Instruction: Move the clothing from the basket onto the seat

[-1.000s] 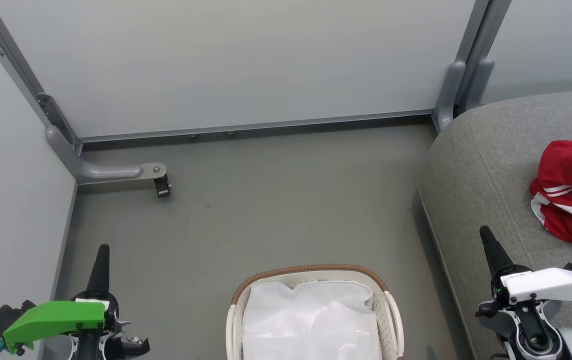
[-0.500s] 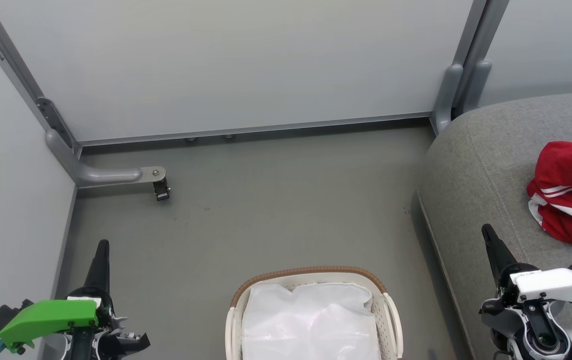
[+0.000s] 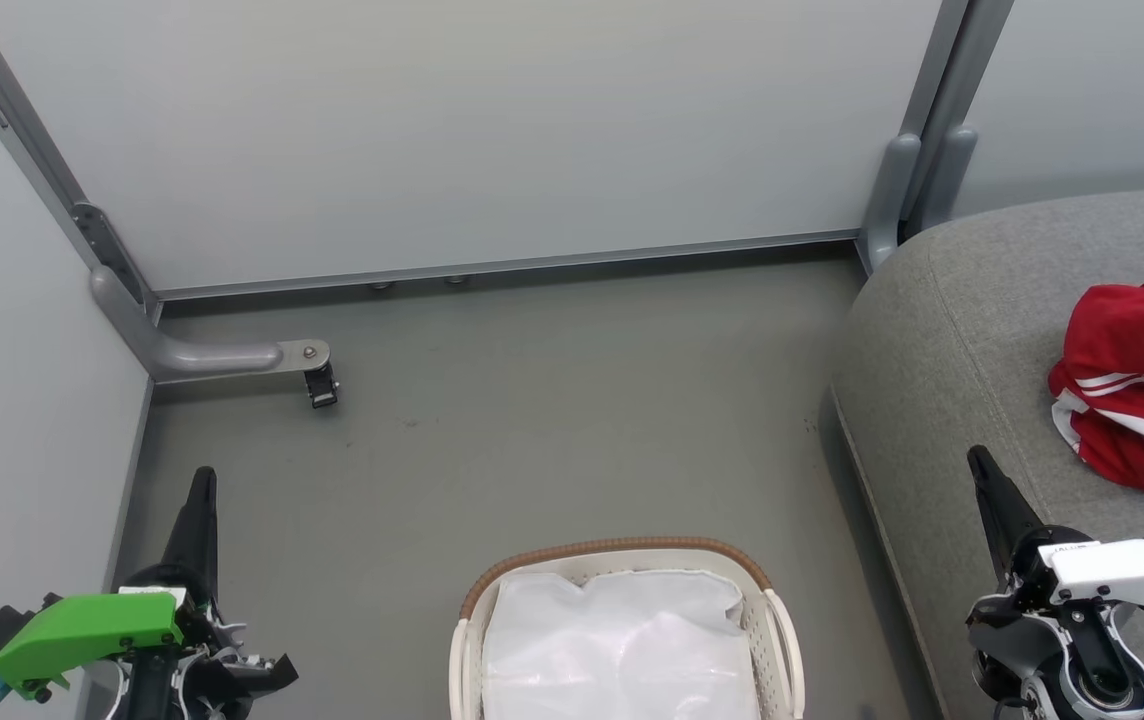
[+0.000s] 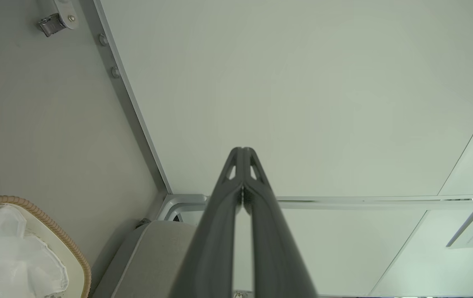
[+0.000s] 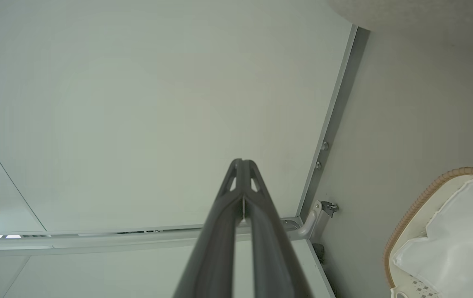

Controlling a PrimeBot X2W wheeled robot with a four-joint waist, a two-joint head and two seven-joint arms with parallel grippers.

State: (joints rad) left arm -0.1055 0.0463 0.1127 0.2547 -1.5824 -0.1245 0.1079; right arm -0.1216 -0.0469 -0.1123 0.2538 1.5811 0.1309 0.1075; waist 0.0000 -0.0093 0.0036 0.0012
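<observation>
The left gripper (image 3: 200, 492) stood at the lower left of the head view. Its fingers pointed up the frame over the floor (image 3: 532, 420), jaws pressed together and empty, with a green cover (image 3: 82, 630) on its wrist. The right gripper (image 3: 982, 470), at the lower right, leaned slightly left over the seat (image 3: 942, 340), jaws also pressed together on nothing. The clothing (image 3: 1132, 370) lay bunched on the seat at the right edge. The basket (image 3: 612, 548), at bottom centre, held a white sheet (image 3: 622, 640). A paper notice (image 4: 472, 229) in the left wrist view's lower right bore print too small to read.
</observation>
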